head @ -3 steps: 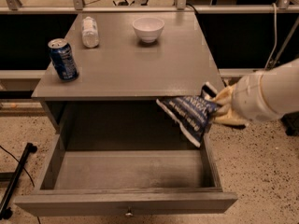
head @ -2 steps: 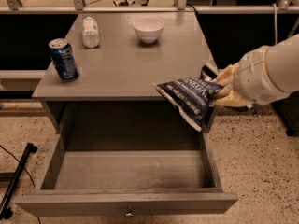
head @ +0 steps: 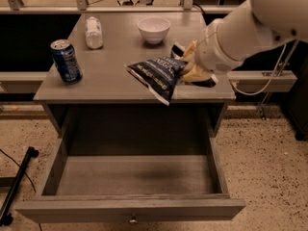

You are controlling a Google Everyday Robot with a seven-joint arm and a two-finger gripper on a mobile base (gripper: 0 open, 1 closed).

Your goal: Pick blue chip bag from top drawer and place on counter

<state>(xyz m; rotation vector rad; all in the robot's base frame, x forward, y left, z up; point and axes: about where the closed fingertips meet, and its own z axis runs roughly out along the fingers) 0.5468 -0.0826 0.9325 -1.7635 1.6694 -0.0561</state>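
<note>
The blue chip bag (head: 158, 75) is dark navy with white lettering and hangs tilted in the air over the front right part of the counter (head: 115, 73). My gripper (head: 185, 65) is shut on the bag's right end, coming in from the right on a white arm. The bag's lower corner hangs just past the counter's front edge. The top drawer (head: 130, 177) is pulled fully open below, and its inside shows nothing in it.
A blue soda can (head: 66, 61) stands at the counter's left edge. A white bottle (head: 94, 32) and a white bowl (head: 154, 30) stand at the back. A black pole (head: 17, 191) lies on the floor at the left.
My gripper has carried the bag up and to the left, from beside the counter's right front corner to above the countertop.
</note>
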